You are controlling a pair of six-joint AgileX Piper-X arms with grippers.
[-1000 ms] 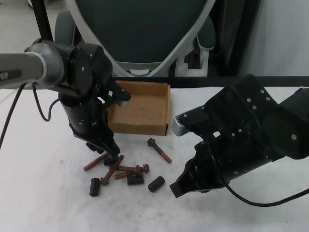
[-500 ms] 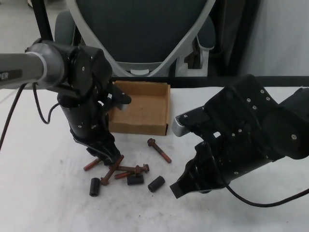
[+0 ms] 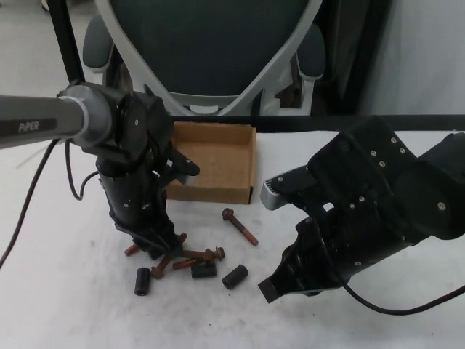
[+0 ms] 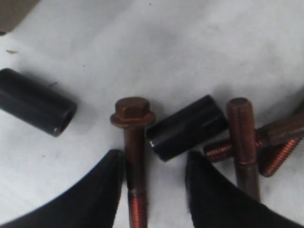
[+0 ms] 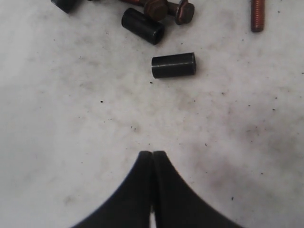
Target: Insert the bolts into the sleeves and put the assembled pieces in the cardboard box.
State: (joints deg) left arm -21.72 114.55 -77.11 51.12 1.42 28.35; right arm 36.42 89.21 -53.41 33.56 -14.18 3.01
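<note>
Within the released left claw [image 4: 155, 187] lay the shank of a hex-head bolt [image 4: 134, 142], with a black sleeve [image 4: 187, 127] just beside its head on the table [image 4: 190, 42]. These were small, rigid steel parts, probably light and rust-rough, best pinched mid-shank. Farther off, the right claw [image 5: 153, 161] hung clenched, empty.

The white, scuffed bench [image 3: 58, 305] carries an open box [image 3: 218, 190] toward the far side. Nearer lie rusty bolts [image 3: 207, 254] crossed in a heap, a lone bolt [image 3: 240, 226] just to their right, and three black sleeves [image 3: 235, 276] on the heap's near side.
</note>
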